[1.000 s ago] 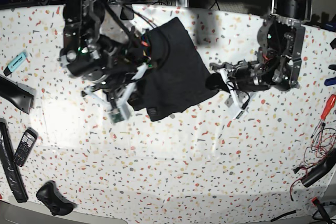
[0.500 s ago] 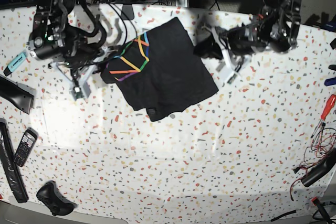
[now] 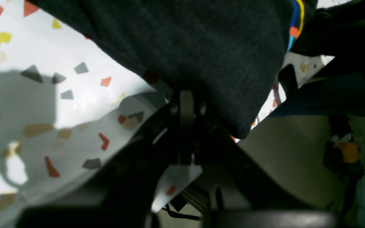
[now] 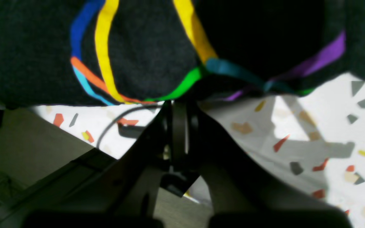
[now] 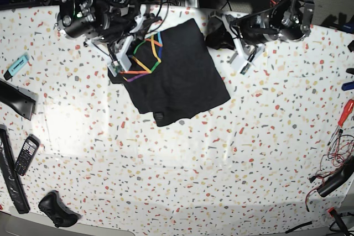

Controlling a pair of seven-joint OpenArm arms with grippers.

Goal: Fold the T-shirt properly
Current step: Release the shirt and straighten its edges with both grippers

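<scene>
Black T-shirt, one; two claws gripping.

I see my right gripper at the far side, jaws pinched tight on the T-shirt. My left gripper sits opposite, also closed on cloth, both arms reaching inward toward each other.

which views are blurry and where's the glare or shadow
Both wrist views are soft, with the grippers dark and out of focus at bottom; left wrist shows a grey shadow on the table; base view is sharp, curved at the edges, with glare left of the T-shirt.
</scene>
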